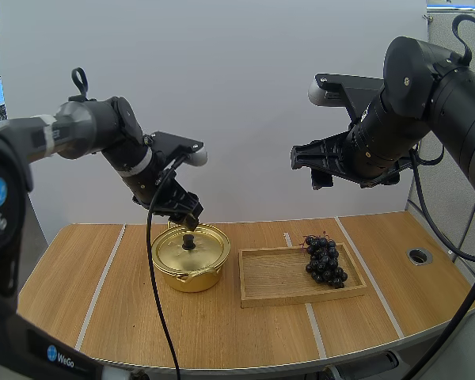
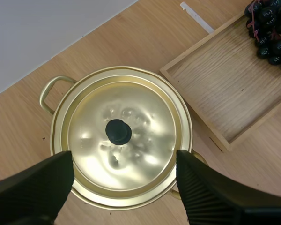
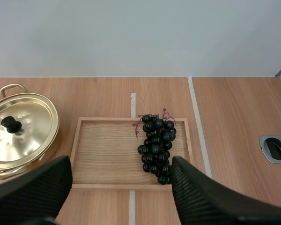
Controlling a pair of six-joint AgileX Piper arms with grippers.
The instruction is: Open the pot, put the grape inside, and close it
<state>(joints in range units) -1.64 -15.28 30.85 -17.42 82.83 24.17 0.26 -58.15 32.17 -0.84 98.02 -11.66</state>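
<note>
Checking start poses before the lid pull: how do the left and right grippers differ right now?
Left gripper hangs low, close over the pot lid's knob; right gripper is high above the wooden tray. Left gripper points more steeply down; right gripper tilts obliquely toward the grapes. Both open, holding nothing.

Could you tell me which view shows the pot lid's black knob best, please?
The left wrist view: it looks straight down on the knob, large and unobstructed, under the open left gripper. The high view shows it small below that gripper; the right wrist view, slanted and farther off.
</note>
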